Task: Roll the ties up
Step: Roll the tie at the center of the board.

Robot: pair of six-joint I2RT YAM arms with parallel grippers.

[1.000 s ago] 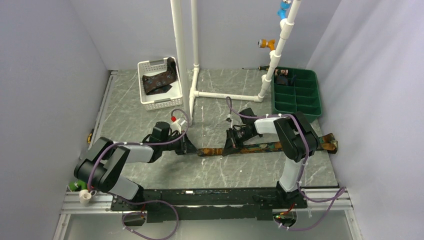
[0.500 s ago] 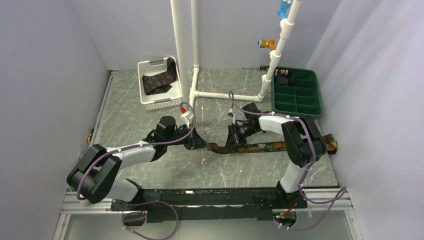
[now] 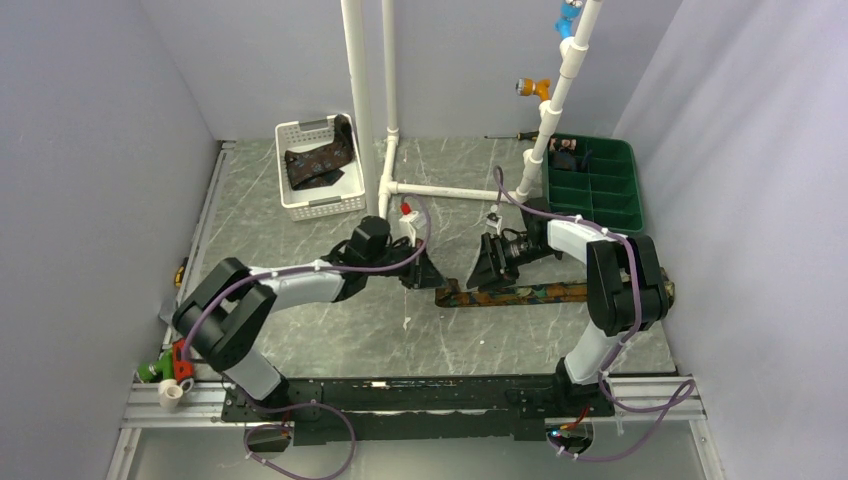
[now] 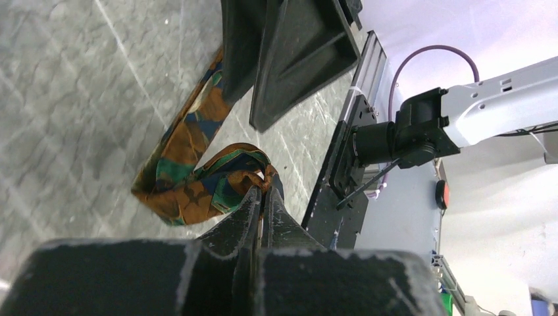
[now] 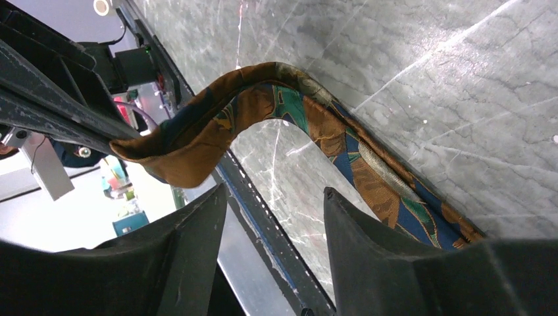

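Dark brown cloth mottled with orange and teal: a long narrow tie (image 3: 545, 293) lies along the grey marbled bench (image 3: 290, 250), running from the middle toward the right edge; its left end is lifted off the surface and curls back in a loose loop. The left hand (image 4: 262, 195) is pinched tight on the tip of that lifted end, fingers pressed together with the fabric caught between them. The right hand (image 5: 275, 192) has its fingers spread well apart and holds nothing; the raised tie arches just beyond its fingertips. From above, the two hands face each other near the middle of the bench, the right one just above the tie. A second tie (image 3: 318, 163), dark with small pale motifs, sits bunched in a white basket (image 3: 325, 208) at the back left, one end draped over the rim; a green compartment tray (image 3: 590, 210) stands at the back right.
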